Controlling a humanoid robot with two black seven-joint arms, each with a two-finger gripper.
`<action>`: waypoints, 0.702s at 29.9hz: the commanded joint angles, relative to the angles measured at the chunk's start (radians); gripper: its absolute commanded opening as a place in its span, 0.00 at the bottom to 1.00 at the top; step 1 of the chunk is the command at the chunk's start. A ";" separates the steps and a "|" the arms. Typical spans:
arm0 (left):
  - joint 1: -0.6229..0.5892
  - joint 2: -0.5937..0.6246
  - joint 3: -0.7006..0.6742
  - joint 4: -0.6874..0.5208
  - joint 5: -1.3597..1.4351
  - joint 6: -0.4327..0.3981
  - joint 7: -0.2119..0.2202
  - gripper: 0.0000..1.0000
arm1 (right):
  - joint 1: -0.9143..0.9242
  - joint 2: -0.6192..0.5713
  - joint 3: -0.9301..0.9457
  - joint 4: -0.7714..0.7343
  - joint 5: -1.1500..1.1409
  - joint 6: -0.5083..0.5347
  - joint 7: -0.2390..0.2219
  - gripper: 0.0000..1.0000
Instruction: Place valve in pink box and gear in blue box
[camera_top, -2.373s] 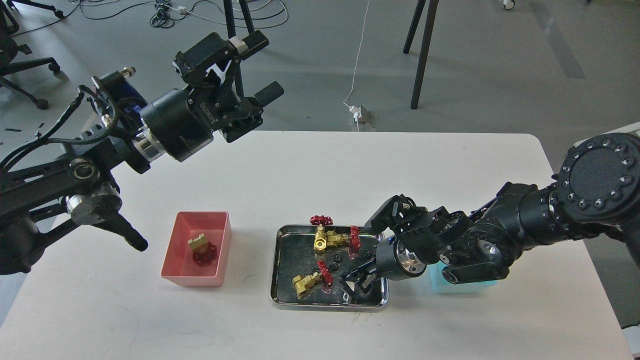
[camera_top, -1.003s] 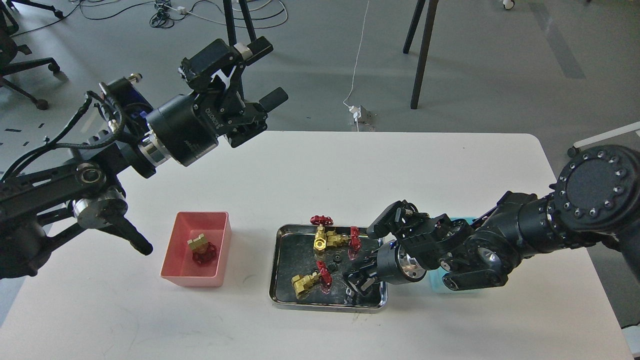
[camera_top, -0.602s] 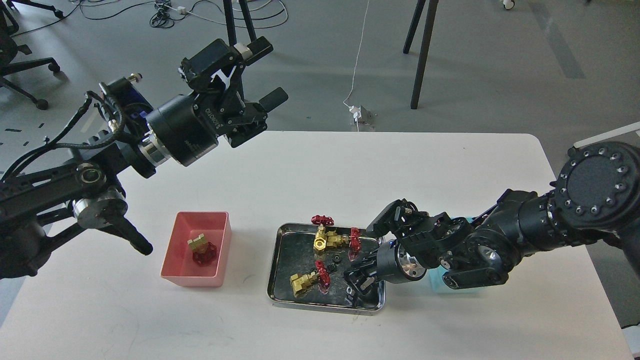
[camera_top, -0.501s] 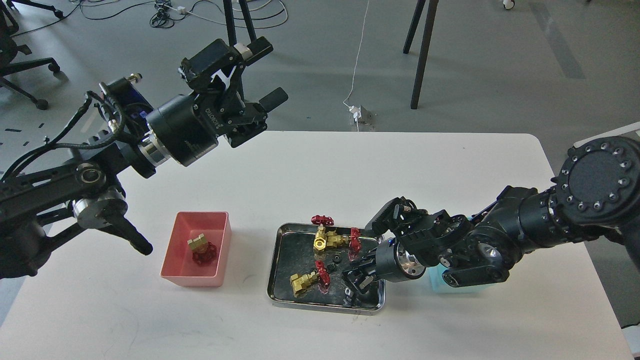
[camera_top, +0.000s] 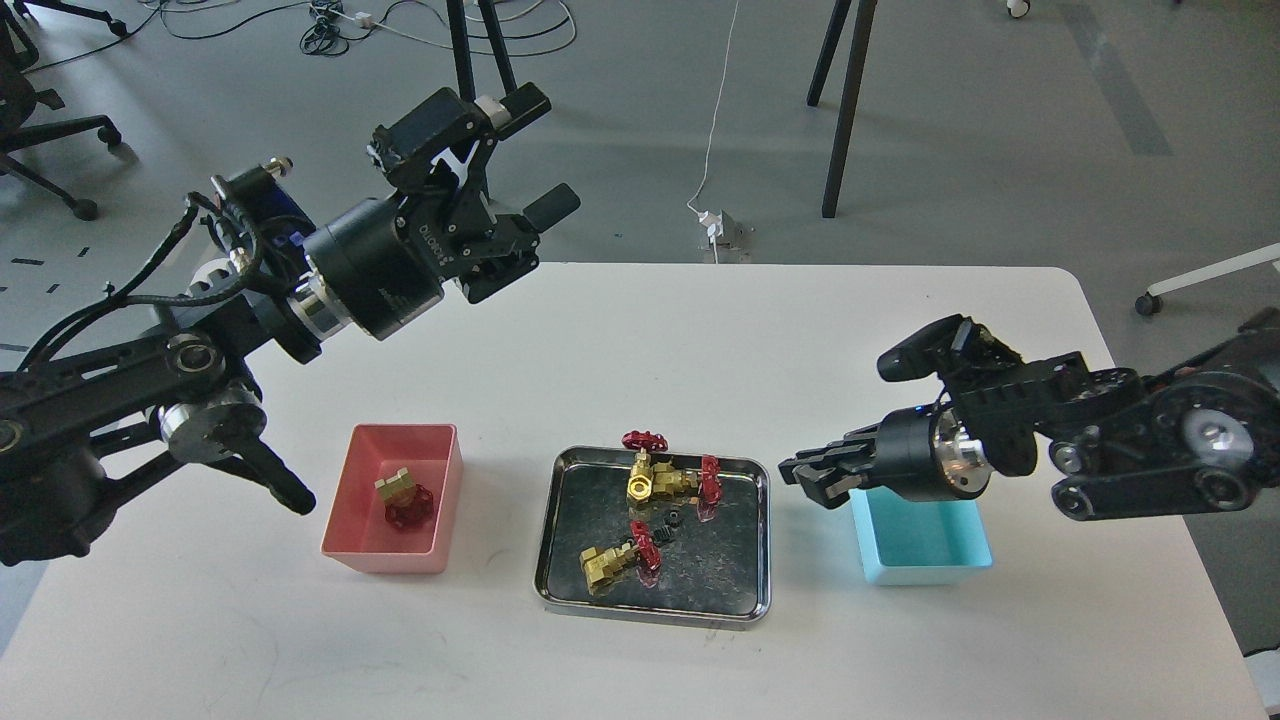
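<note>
The pink box (camera_top: 345, 525) at front left holds one brass valve (camera_top: 403, 497) with a red handwheel. The steel tray (camera_top: 760, 540) holds three more valves (camera_top: 642, 484) and two tiny black gears (camera_top: 675, 518). The blue box (camera_top: 925, 560) stands right of the tray. My right gripper (camera_top: 797, 476) hovers between the tray and the blue box, above the box's left rim. Its fingers are pressed together, seemingly on a third gear that I can hardly tell from the dark tips. My left gripper (camera_top: 535, 155) is open and empty, high above the table's far left.
The white table (camera_top: 640, 340) ends close behind the left gripper and runs on out of view in front of the boxes. Stand legs (camera_top: 845, 100) and cables lie on the floor beyond the table.
My right gripper has lifted out of the tray's front right corner and moved right and up to the blue box's left rim. The blue box is now uncovered. The left arm edged slightly right.
</note>
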 joint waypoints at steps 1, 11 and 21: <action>0.002 -0.034 0.000 0.020 0.002 0.000 0.000 0.98 | -0.027 -0.150 0.003 0.005 -0.066 -0.001 0.000 0.09; 0.038 -0.089 0.003 0.067 0.002 -0.003 0.000 0.98 | -0.213 -0.234 0.133 -0.006 -0.076 -0.022 -0.003 0.44; 0.036 -0.080 -0.001 0.078 -0.006 -0.005 0.000 0.98 | -0.247 -0.254 0.236 -0.006 -0.060 -0.034 -0.009 1.00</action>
